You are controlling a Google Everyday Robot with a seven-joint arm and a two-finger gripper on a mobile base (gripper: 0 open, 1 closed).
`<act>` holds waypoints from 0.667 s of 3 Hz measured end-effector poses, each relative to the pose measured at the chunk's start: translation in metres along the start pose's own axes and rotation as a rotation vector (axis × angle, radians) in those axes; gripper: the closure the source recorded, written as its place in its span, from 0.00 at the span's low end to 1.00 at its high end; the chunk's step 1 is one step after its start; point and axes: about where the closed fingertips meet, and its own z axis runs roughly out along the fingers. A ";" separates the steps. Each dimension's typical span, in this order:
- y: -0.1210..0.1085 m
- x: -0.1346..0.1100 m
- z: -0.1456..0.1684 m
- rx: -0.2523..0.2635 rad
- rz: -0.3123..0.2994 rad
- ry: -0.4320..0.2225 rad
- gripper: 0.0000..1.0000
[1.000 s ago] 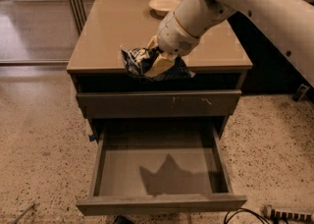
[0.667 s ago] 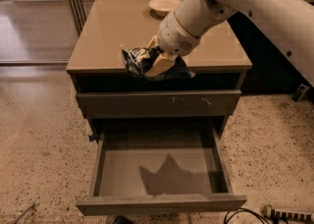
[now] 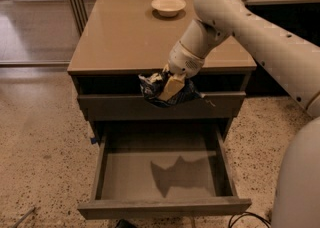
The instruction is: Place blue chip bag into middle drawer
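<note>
My gripper [image 3: 169, 86] is shut on the blue chip bag [image 3: 152, 91], a crinkled dark-blue foil bag with white print. I hold it in the air in front of the cabinet's upper drawer front, above the open middle drawer [image 3: 162, 174]. The drawer is pulled out, wide and shallow, with a flat grey inside that holds only the shadow of the arm and bag. The white arm reaches in from the upper right.
A white bowl [image 3: 168, 5] sits at the back of the brown cabinet top [image 3: 125, 37]. The grey drawer front with pale scratch marks [image 3: 220, 104] is shut just behind the bag. Speckled floor surrounds the cabinet. A cable [image 3: 245, 218] lies at the lower right.
The gripper with the bag has moved down and forward, from the cabinet top's front edge to in front of the upper drawer front. The shadow in the drawer shifted slightly.
</note>
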 end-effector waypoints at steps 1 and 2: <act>-0.001 0.051 0.033 -0.072 0.101 -0.054 1.00; 0.032 0.077 0.050 0.008 0.047 -0.226 1.00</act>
